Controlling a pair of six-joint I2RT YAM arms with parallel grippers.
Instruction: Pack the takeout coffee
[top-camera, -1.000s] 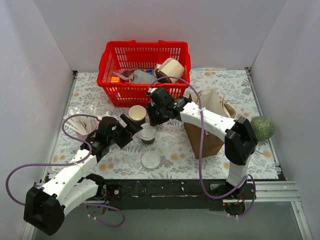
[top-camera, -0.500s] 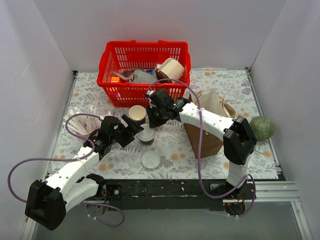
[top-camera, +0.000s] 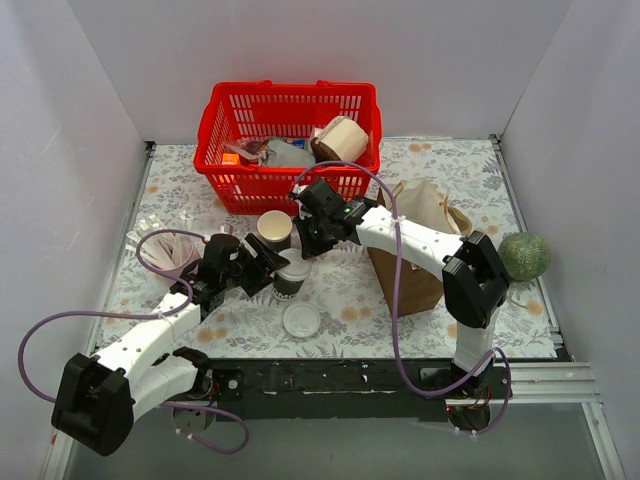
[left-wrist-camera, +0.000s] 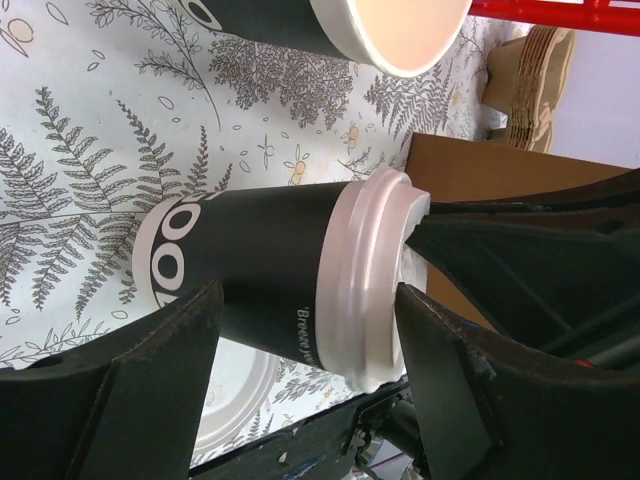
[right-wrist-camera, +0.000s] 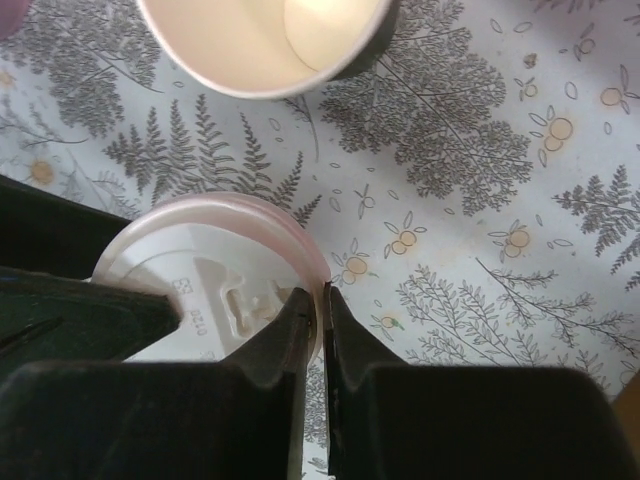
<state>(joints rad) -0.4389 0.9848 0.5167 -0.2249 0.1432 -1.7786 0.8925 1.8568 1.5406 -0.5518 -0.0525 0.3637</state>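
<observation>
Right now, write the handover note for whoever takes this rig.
Left gripper: open, jaws either side of the takeout coffee, no grip visible.
Right gripper: shut on the coffee's lid rim, it seems.
Coffee: standing on the floral mat, left of the brown paper bag.
Done: lid on.
Left: lift the coffee, probably into the bag.

Left arm: I see it run from its near-left base, low over the table, slanting far and right toward the middle.
Left gripper (top-camera: 268, 268): jaws spread wide, one finger on each side of the takeout coffee (left-wrist-camera: 260, 290); I can't tell whether they touch it.
Right arm: upright at near right, elbow high, forearm stretched left toward the middle.
Right gripper (top-camera: 303, 243): pointing down, jaws all but closed, only a slit between them.
</observation>
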